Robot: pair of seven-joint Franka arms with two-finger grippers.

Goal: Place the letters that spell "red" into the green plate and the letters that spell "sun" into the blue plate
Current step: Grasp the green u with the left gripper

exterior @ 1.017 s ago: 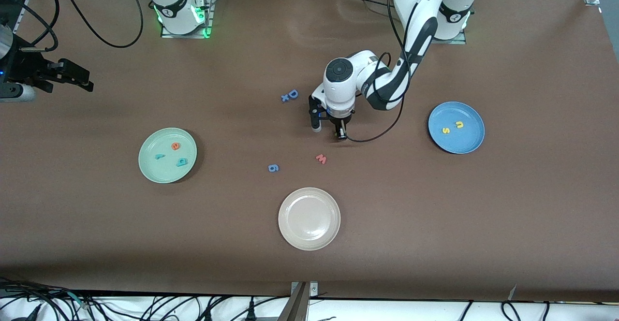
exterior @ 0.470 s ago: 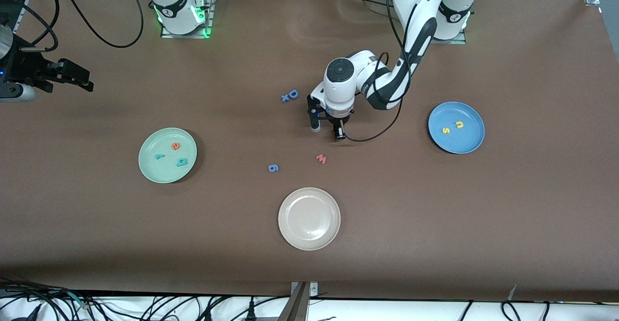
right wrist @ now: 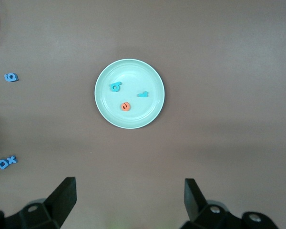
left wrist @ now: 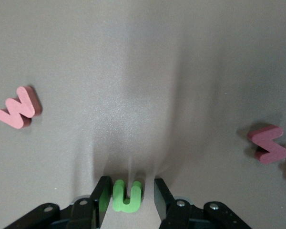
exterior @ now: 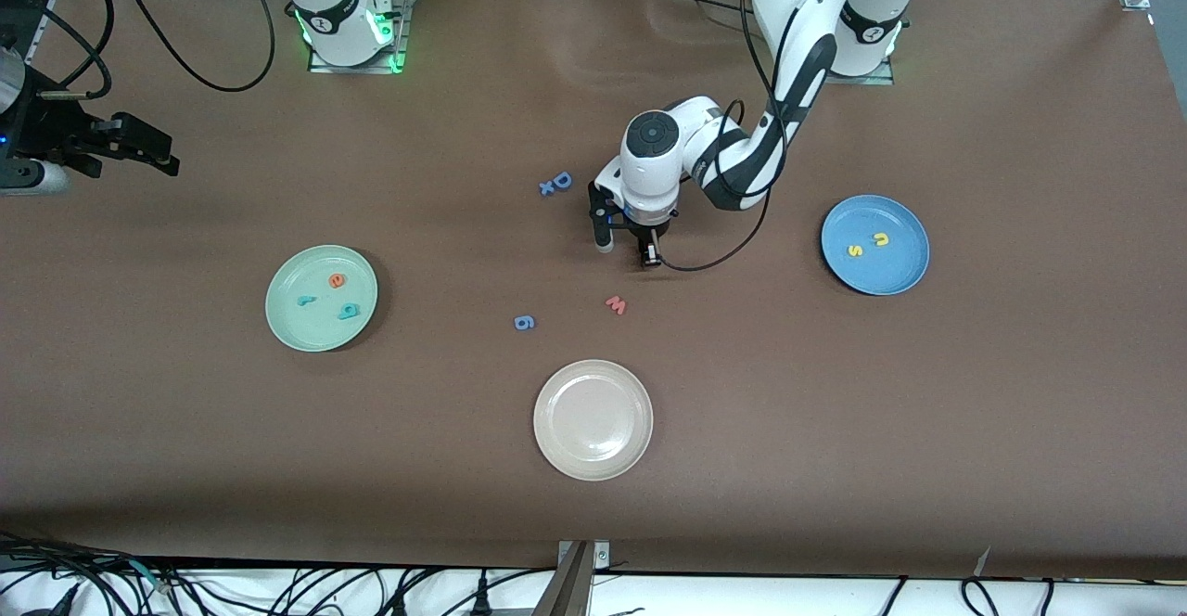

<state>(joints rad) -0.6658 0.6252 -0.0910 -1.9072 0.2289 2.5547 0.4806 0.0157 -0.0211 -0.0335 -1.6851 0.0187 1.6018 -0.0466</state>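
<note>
Brown table covering (exterior: 927, 430) runs wide and bare along the camera edge and both ends, leaving plenty of free room around everything.

Front view: three plates. The green plate (exterior: 281, 319), toward the right arm's end, holds three letters: orange e (exterior: 337, 279), teal r (exterior: 305, 300) and teal d (exterior: 348, 311). The blue plate (exterior: 898, 275), toward the left arm's end, holds two: yellow s (exterior: 855, 250) and yellow u (exterior: 880, 239). The beige plate (exterior: 593, 419) lies nearest the camera. Loose pieces between the plates: a blue D with an x (exterior: 556, 182), a blue 6 (exterior: 524, 322) and a red w (exterior: 616, 304). The left gripper (exterior: 629, 252) hangs low over the middle of the table. The right gripper (exterior: 148, 154) waits at the table's edge by the right arm's end. Cables trail along the table's near rim.

Left wrist view: the fingers stand partly open around the bright green n (left wrist: 127, 195), just over plain table. A dark red zigzag piece (left wrist: 268, 143) lies off to one side, well apart.

Right wrist view: the right gripper's fingers (right wrist: 62, 198) stand spread wide, nothing between them.
</note>
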